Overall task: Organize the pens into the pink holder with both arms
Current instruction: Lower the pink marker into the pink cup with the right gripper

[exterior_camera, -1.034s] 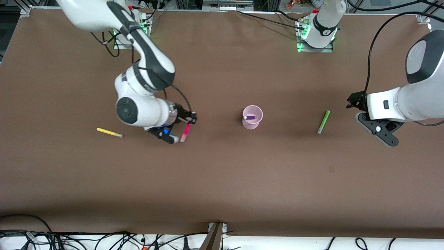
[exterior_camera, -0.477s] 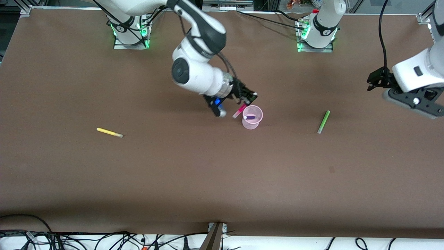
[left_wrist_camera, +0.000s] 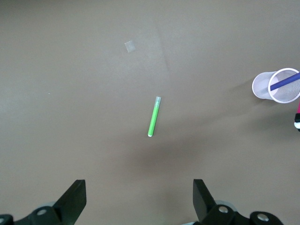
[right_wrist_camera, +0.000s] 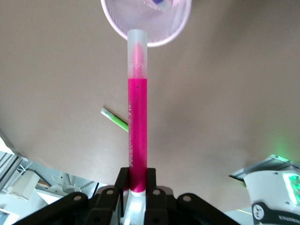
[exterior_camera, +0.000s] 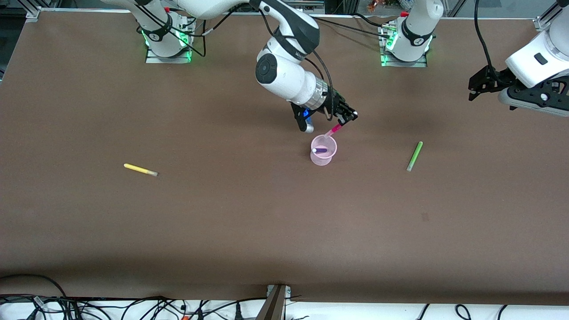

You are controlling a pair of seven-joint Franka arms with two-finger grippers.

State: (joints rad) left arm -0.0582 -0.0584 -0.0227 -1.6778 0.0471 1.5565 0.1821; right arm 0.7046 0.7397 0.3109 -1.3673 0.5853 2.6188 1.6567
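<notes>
Your right gripper (exterior_camera: 346, 119) clenches the pink pen (exterior_camera: 334, 130) by its top end, its long axis slanting down to the holder (exterior_camera: 323, 150), clear tip just over the rim. Left gripper (exterior_camera: 478, 86) waits released above the green pen (exterior_camera: 414, 156).

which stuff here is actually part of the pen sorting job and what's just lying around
Part of the job:
- pink holder, purple pen in it
- magenta pen, held by right gripper over the holder
- green pen, yellow pen, on the table
- left gripper, open

Lying about:
- cables along the table edge
</notes>
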